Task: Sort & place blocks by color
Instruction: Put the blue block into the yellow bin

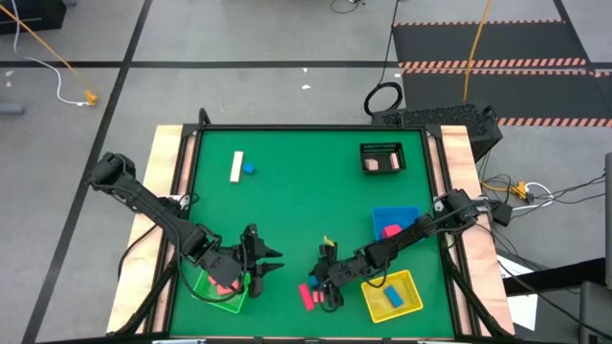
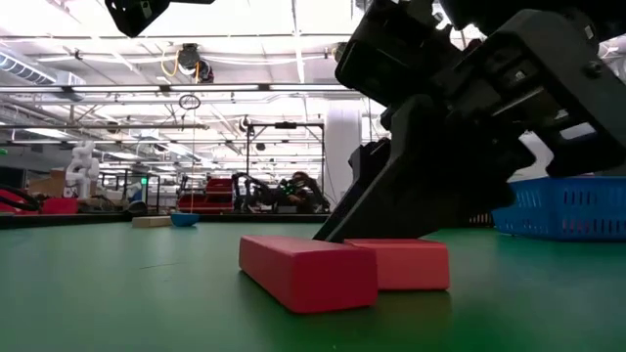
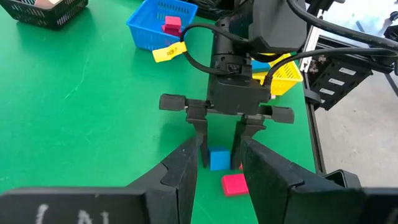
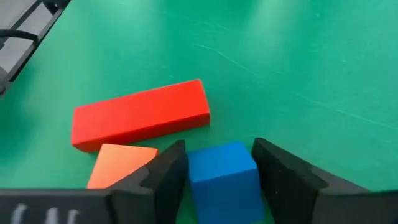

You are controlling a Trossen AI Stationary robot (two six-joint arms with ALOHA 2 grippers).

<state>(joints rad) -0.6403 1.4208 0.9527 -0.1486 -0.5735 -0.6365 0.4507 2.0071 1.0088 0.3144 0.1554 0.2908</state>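
**Block sorting: table contents with the right arm at the near-edge blocks**

- Right gripper (image 1: 330,291): low over the green table (image 1: 287,201) near its front edge. Fingers narrow, one on each side of a blue cube (image 4: 221,175), which stands on the table. Whether the pads press it or only flank it cannot be told.
- Red bar (image 4: 140,115): lying flat, just beside the blue cube.
- Pinkish-orange block (image 4: 118,163): touching the red bar along one side, partly hidden by a finger.
- Left gripper (image 1: 260,260): at the front left, beside the green tray (image 1: 218,294), pointing toward the right gripper. Fingers parted, nothing between them.
- Green tray: holds a pink block (image 1: 225,285).
- Yellow tray (image 1: 392,294): front right, holds a blue block (image 1: 393,295).
- Blue tray (image 1: 394,222): just behind the yellow tray, holds a pink block (image 1: 390,230).
- Black mesh basket (image 1: 382,158): back right, tan pieces inside.
- Cream bar (image 1: 236,166): back left, lying flat, with a small blue cube (image 1: 249,168) just beside it.
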